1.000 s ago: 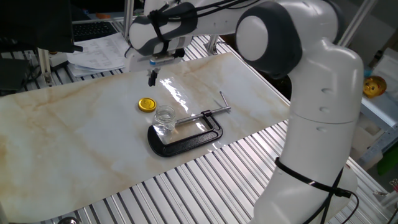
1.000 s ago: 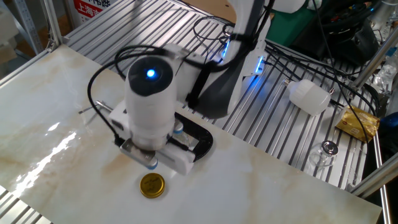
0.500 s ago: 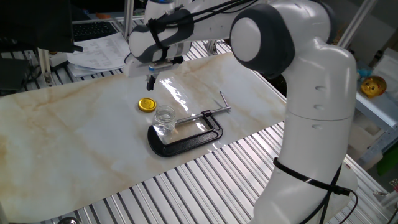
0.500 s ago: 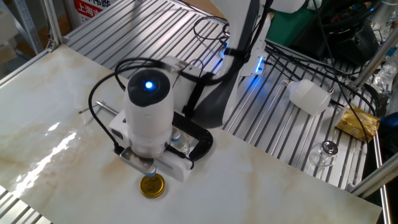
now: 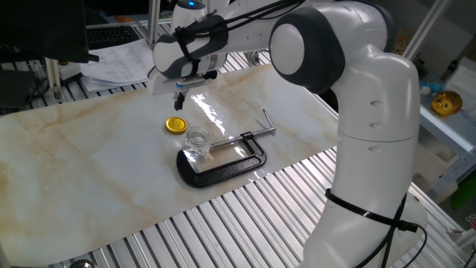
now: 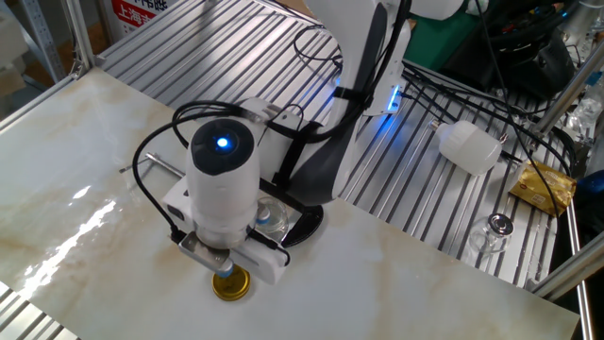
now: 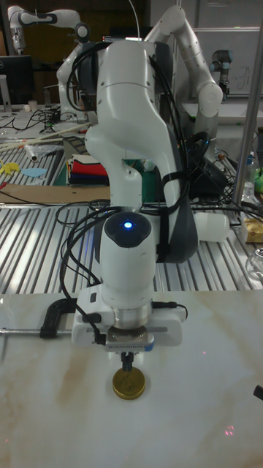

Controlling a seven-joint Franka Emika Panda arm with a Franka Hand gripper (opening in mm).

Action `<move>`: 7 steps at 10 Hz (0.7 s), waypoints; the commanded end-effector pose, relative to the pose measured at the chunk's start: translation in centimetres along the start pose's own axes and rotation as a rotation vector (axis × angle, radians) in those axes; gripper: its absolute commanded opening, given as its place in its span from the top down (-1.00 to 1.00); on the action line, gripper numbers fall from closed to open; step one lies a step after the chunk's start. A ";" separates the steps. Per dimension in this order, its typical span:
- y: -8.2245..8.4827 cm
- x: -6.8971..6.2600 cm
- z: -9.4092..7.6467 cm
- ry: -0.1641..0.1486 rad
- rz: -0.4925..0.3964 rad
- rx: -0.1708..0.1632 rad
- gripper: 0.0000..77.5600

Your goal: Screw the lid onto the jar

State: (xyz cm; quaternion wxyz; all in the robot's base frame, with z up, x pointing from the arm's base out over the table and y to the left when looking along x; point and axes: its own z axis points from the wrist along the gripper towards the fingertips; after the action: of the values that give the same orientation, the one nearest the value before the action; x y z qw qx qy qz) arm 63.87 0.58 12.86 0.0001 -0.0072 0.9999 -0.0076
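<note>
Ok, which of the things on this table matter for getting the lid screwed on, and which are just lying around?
Part of the job:
lid
jar
gripper, above the lid
black clamp, around the jar

Just lying about:
papers
white bottle

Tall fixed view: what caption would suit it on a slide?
White robot arm's hand poised directly above the small round yellow screw cap on the marble tabletop.

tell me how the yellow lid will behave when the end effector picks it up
The lid lies flat on the marble top and looks thin, so it is probably light and stiff. Its low rim gives little to grip and may slip. If dropped on edge, the round disc could roll.
</note>
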 end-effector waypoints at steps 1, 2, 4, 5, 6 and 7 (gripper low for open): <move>0.0 0.0 1.0 0.001 -0.021 -0.002 1.00; 0.1 0.0 1.0 0.003 -0.030 -0.003 1.00; 0.1 0.0 1.0 0.004 -0.033 -0.003 -1.00; 0.1 0.0 1.0 0.004 -0.033 -0.003 -1.00; 0.1 0.0 1.0 0.004 -0.033 -0.003 -1.00; 0.1 0.0 1.0 0.004 -0.033 -0.003 -1.00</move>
State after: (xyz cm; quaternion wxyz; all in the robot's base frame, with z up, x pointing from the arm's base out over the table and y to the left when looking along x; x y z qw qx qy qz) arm 63.77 0.62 11.86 -0.0014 -0.0135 0.9999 -0.0073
